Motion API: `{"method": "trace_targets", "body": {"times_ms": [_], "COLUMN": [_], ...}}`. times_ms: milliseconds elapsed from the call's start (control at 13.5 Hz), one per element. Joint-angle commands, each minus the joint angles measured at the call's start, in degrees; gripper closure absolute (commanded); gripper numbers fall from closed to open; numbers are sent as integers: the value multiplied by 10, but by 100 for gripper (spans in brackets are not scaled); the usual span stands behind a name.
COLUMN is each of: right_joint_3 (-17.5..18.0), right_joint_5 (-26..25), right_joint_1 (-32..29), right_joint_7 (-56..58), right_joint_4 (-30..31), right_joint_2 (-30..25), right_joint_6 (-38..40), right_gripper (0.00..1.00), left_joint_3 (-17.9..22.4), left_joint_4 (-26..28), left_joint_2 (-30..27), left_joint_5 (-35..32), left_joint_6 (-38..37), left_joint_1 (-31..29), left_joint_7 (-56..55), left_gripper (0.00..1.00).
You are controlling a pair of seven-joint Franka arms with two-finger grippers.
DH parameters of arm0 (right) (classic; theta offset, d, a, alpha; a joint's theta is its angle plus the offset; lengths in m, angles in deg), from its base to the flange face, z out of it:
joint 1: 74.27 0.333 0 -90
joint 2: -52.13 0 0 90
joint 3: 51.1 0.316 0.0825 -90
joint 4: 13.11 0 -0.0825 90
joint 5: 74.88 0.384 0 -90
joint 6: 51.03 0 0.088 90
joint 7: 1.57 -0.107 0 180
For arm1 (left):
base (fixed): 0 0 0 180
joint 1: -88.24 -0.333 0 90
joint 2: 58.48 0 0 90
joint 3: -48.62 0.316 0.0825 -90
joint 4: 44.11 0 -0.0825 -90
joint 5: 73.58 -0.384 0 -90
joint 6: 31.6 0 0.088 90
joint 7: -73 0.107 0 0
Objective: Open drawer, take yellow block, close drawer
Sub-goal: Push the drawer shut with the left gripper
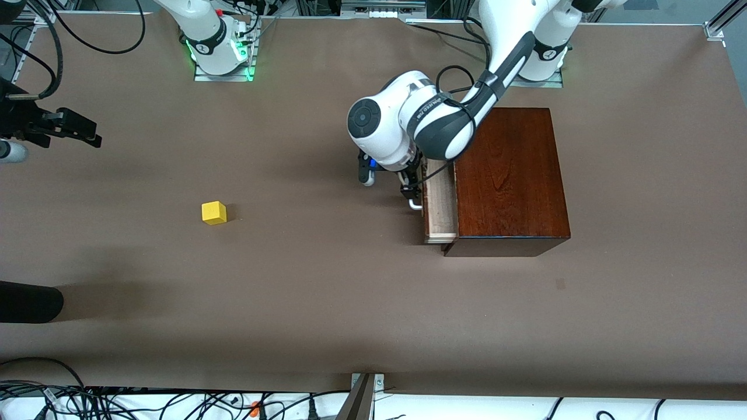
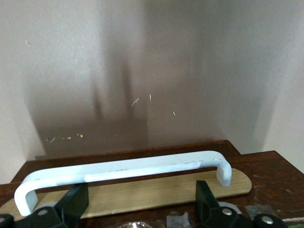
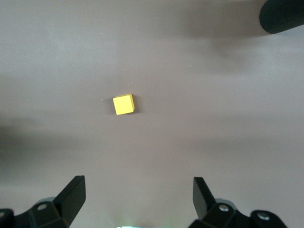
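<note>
The dark mahogany box (image 1: 510, 175) stands toward the left arm's end of the table. Its drawer (image 1: 440, 204) is pulled out a little and shows a strip of pale wood tray. My left gripper (image 1: 409, 188) is open at the drawer's front. In the left wrist view its fingers (image 2: 76, 202) stand on the same side of the white bar handle (image 2: 123, 168) without closing on it. The yellow block (image 1: 214, 212) lies on the bare table toward the right arm's end. My right gripper (image 1: 81, 131) is open and empty, up in the air. Its wrist view shows the block (image 3: 123, 104) ahead of its fingers (image 3: 73, 194).
A black rounded object (image 1: 29, 301) reaches in over the table edge at the right arm's end, nearer to the front camera than the block; it also shows in the right wrist view (image 3: 282, 14). Brown tabletop (image 1: 327, 280) lies between block and box.
</note>
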Motion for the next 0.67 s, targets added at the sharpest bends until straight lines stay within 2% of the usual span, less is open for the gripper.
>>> {"method": "trace_targets", "body": {"times_ms": [0, 148, 594], "right_joint_3": [18, 55, 60], "right_joint_5": [-6, -6, -7], "right_joint_1": [-22, -59, -61], "right_joint_7": [-1, -1, -1], "right_joint_4": [13, 13, 9], "right_joint_2": [-14, -14, -11], "right_joint_6": [0, 0, 1], "right_gripper": [0, 0, 0], "left_joint_3": [7, 6, 7], "left_joint_4": [35, 35, 41], "left_joint_2": [-28, -29, -28], "left_joint_5": [-25, -25, -38], "left_joint_6": [-22, -37, -56], "left_joint_1": [-15, -31, -47], "left_joint_7": [13, 13, 12], "left_gripper": [0, 0, 0]}}
